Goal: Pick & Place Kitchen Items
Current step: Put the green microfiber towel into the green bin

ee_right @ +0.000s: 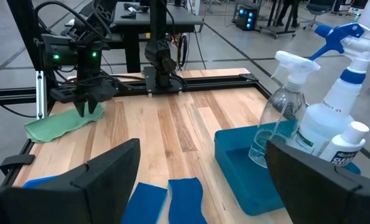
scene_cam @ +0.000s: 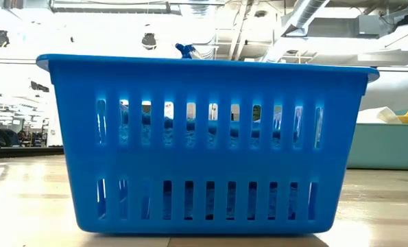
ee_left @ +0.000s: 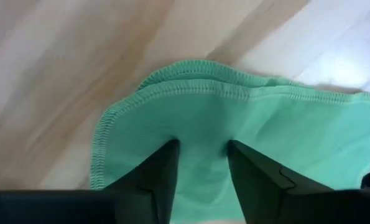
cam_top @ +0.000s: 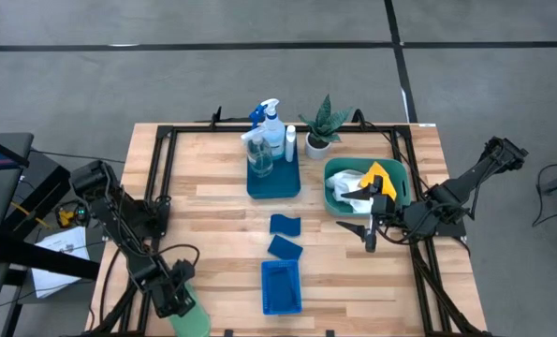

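Left gripper: your left gripper (cam_top: 177, 298) is down at the near left corner of the wooden desk (cam_top: 212, 187), its two dark fingers (ee_left: 153, 180) straddling a fold of the soft green cloth (ee_left: 247, 137) with stitched hems. The fingers sit partway in; from here I cannot tell whether they have bitten yet.

Green cloth: it lies flat on the desk, its outer part hanging over the near edge.

Right gripper: your right gripper (cam_top: 370, 230) waits spread wide, empty, near the right edge, just in front of the teal plastic tub (cam_top: 402, 183) holding a white cloth (cam_top: 350, 184) and a yellow cloth (cam_top: 383, 174).

Other items: two small blue square sponges (cam_top: 285, 236) lie mid-desk. The blue-trigger spray bottle (cam_top: 268, 122), the clear plastic bottle (cam_top: 257, 150) and the white blue-labelled bottle (cam_top: 290, 140) stand in the flat blue tray (cam_top: 273, 187) toward the far edge, beside a small potted plant (cam_top: 322, 126).

Basket: the slotted blue plastic basket (cam_top: 281, 286) stands at the near edge, middle, between your arms.

Doing it well: close firmly on the doubled hem so both layers are caught, then lift straight up before travelling. A thin cloth slips easily, so confirm it rises with the fingers.

Watch out: the overhanging part could drag on the desk edge, so keep it high and clear of the basket rim.
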Robot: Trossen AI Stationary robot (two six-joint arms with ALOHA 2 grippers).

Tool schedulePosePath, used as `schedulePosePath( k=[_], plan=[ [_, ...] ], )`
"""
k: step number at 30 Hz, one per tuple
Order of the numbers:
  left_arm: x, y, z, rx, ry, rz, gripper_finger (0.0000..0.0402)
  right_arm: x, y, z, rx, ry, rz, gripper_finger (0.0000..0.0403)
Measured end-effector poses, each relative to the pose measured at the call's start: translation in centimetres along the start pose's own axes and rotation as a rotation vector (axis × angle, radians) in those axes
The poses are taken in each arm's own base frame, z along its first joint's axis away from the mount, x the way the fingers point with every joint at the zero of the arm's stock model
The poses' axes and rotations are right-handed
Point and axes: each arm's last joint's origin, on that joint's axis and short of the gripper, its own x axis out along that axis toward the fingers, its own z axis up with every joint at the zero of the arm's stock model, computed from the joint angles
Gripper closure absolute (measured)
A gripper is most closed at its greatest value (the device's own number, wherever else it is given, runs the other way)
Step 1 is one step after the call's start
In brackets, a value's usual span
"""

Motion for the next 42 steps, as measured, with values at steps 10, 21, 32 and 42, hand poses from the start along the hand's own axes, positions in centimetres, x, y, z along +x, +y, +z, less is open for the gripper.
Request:
schedulePosePath(
  k=[10,21,32,42],
  plan=[
    [0.0,0.6,0.3,0.004,-0.057,0.054,0.0369,0.0,0.0,0.0,0.001,0.0,0.0,0.0067],
    [-0.1,0.5,0.3,0.114,-0.112,0.021,0.0399,0.0,0.0,0.0,0.001,0.0,0.0,0.0067],
    [-0.1,0.6,-1.4,0.346,-0.098,-0.021,0.0399,0.2,-0.2,0.6,0.038,-0.044,-0.027,0.0067],
    [-0.2,1.0,-2.4,0.535,-0.084,-0.01,0.04,0.7,-0.9,1.2,0.075,-0.089,-0.081,0.0067]
  ],
)
